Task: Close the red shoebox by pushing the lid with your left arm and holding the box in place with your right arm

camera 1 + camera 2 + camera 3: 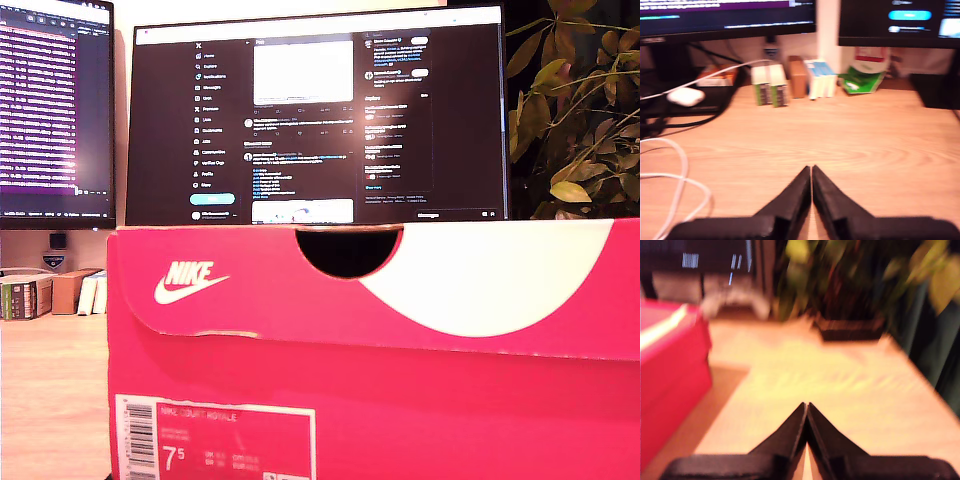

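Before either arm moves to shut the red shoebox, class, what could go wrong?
Neither pincer touches the shoebox yet, so a push on the lid might slide it along the desk. My first pincer hangs near loose white cables and could snag them. The plant stands near my second pincer.

Big red cardboard shoebox (pixel 400 400) cropped by the exterior view's bottom and right edges, leafy green potted plant (pixel 850 285) badly blurred, screen text unreadable

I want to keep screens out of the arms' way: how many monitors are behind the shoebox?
2: one monitor at the exterior view's left edge, another directly behind the shoebox. More may sit off frame.
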Robot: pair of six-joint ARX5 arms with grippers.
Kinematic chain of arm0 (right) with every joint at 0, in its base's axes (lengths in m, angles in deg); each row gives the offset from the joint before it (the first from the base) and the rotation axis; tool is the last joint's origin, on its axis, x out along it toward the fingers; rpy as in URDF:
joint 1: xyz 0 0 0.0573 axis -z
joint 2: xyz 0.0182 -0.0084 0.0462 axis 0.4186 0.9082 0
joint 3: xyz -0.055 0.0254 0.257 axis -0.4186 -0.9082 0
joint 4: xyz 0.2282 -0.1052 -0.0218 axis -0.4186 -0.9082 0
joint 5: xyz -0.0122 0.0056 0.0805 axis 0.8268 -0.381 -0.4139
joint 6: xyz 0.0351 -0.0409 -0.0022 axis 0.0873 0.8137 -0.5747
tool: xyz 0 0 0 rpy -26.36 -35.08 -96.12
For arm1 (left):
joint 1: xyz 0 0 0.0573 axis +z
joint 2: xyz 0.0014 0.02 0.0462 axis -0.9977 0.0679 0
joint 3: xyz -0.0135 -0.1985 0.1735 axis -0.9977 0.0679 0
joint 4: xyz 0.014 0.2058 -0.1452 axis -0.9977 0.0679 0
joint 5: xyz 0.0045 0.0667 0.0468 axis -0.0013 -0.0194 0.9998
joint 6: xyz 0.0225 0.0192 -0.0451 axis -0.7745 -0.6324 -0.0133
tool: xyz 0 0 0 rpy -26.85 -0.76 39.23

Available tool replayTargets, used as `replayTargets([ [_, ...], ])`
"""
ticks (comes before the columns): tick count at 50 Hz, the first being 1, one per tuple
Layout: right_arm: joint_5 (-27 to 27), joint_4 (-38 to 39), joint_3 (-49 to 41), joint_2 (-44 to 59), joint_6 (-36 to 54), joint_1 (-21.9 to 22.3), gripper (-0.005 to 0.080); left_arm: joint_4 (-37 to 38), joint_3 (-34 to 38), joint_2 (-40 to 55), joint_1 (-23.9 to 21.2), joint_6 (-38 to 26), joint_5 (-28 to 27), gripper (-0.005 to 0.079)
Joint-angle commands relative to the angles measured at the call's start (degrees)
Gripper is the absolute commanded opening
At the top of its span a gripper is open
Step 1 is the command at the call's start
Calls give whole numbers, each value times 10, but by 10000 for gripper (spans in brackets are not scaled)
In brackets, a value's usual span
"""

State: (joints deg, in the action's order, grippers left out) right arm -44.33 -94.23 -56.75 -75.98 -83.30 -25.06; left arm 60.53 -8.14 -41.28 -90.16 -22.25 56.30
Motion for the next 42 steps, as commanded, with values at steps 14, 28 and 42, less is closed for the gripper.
replayTargets([
  [14,0,4,-10,-7,-3,6,-12,8,18,-5,30,-3,0,-18],
  [28,0,4,-10,-7,-3,6,-12,8,18,-5,30,-3,0,-18],
  [42,0,4,-10,-7,-3,6,-12,8,18,-5,30,-3,0,-18],
])
